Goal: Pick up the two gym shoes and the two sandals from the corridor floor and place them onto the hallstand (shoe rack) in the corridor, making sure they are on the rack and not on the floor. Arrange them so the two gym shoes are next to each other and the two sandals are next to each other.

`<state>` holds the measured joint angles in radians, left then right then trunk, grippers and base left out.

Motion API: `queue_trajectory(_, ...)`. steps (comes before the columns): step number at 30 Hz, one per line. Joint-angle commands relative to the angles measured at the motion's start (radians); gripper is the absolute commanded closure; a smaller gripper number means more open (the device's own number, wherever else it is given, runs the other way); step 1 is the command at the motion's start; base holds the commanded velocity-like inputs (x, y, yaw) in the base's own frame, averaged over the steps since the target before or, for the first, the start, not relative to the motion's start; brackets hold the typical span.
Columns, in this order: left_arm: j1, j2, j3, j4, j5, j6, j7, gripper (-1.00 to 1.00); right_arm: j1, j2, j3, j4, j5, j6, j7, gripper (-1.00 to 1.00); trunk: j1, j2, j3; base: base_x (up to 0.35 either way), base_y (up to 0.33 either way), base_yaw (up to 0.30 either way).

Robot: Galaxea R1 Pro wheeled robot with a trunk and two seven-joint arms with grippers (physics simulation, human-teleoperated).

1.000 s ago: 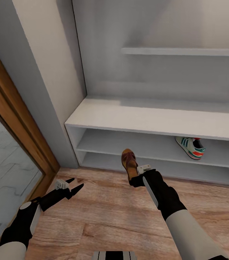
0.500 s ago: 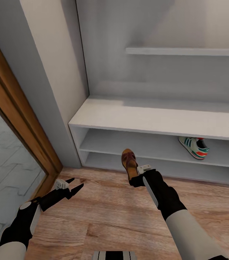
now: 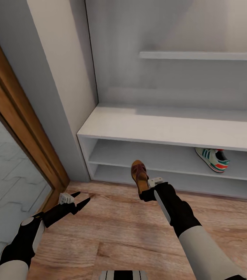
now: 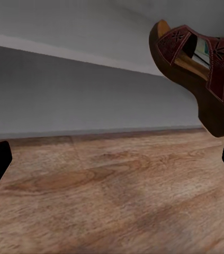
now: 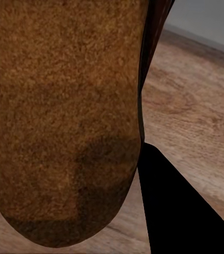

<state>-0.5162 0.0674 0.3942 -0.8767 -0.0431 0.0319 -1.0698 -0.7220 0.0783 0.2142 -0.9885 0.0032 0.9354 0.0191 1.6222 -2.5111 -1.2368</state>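
At frame centre, the right gripper [image 3: 146, 192] pinched a brown sandal [image 3: 139, 175] above the floor [image 3: 115, 229]; the left gripper [image 3: 77, 200] hung spread, empty. Best slid level onto the lower-shelf rack [image 3: 139, 155], apart from the sneaker [image 3: 212, 158].

Pale hallstand [image 3: 158, 126] on wood floor [image 3: 119, 233]; one gym shoe [image 3: 212, 158] on its upper shelf

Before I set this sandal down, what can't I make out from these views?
- Right gripper: in the head view, the sandal hides its fingertips.
- Sneaker on the rack: the bench top cuts off its upper part.
- Rack: its right end runs off the head view's edge.
- Sandal's straps: the right wrist view faces the heel of its footbed.
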Motion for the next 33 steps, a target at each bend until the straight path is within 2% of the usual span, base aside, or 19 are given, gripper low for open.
queue_trajectory(1,-0.001,-0.001,0.003,-0.001,-0.004,0.003,-0.005,-1.00,-0.001,0.000,0.001,-0.001,-0.002,0.005,-0.002,1.00,0.000,0.000,-0.001,0.069,0.003,0.000)
queue_trajectory(9,-0.001,-0.001,0.002,-0.001,-0.004,0.003,-0.005,-1.00,-0.001,0.000,0.001,-0.001,-0.002,0.005,-0.002,1.00,0.000,0.000,-0.001,0.270,0.062,0.000)
queue_trajectory(21,-0.001,-0.001,0.001,0.000,-0.004,0.003,-0.005,-1.00,-0.001,0.000,0.001,-0.001,-0.002,0.005,-0.002,1.00,0.000,0.000,-0.001,0.119,0.012,0.000)
queue_trajectory(24,-0.001,-0.012,-0.006,0.041,-0.004,0.003,-0.008,-1.00,-0.001,0.000,0.000,-0.001,-0.002,0.005,-0.002,1.00,0.000,0.000,-0.001,0.174,0.000,0.000)
queue_trajectory(26,-0.001,-0.031,-0.024,0.074,-0.004,0.001,-0.008,-1.00,-0.001,0.000,0.000,-0.001,-0.002,0.005,-0.002,1.00,0.000,0.000,-0.001,0.068,0.000,0.000)
queue_trajectory(28,-0.001,-0.060,-0.078,0.099,-0.004,-0.011,-0.008,-1.00,-0.001,0.000,0.000,-0.001,-0.002,0.005,-0.002,1.00,0.000,0.000,-0.001,0.032,0.000,0.000)
queue_trajectory(29,-0.001,-0.067,-0.096,0.104,-0.004,-0.016,-0.008,-1.00,-0.001,0.000,0.001,-0.001,-0.002,0.005,-0.002,1.00,0.000,0.000,-0.001,0.020,0.000,0.000)
queue_trajectory(31,-0.001,-0.086,-0.167,0.126,-0.003,-0.033,-0.007,-1.00,-0.001,0.000,0.000,-0.001,-0.002,0.005,-0.002,1.00,0.000,0.000,-0.001,0.010,0.000,0.000)
queue_trajectory(33,-0.001,-0.093,-0.209,0.141,-0.002,-0.040,-0.006,-1.00,-0.001,0.000,0.000,-0.001,-0.002,0.005,-0.002,1.00,0.000,0.000,-0.001,0.005,0.000,0.000)
